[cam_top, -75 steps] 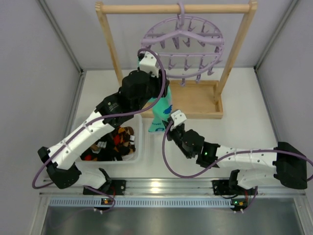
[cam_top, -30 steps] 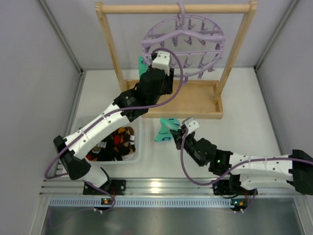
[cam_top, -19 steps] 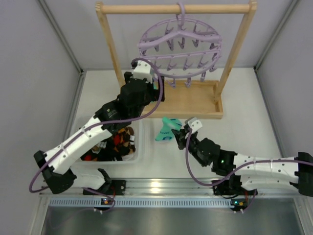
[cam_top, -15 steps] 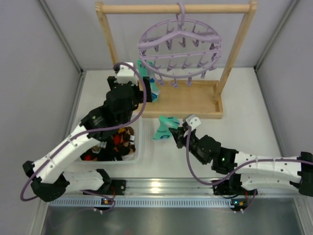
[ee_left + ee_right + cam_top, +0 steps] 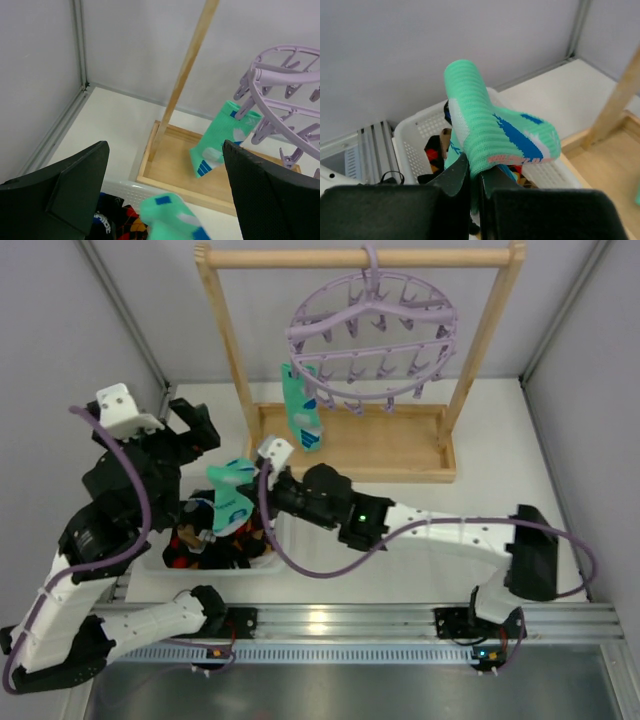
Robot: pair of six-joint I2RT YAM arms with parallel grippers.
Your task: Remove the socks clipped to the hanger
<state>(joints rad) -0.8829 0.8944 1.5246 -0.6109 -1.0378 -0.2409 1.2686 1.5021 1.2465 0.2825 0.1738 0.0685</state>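
Teal-mint sock (image 5: 490,130) sat pinched in the closed right gripper (image 5: 474,172) above the white basket (image 5: 284,552) (argyle and dark socks (image 5: 225,540) already lay inside). One matching sock (image 5: 300,412) hung clipped to the lavender hanger (image 5: 372,306). The left gripper (image 5: 165,145) gaped wide and empty. Nearly finished, I judged.

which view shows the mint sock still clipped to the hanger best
Left wrist: the mint-green sock with blue marks hangs mostly in view, cuff in a lavender clip. Top external shows the sock smaller. Right wrist: an edge sliver at most.
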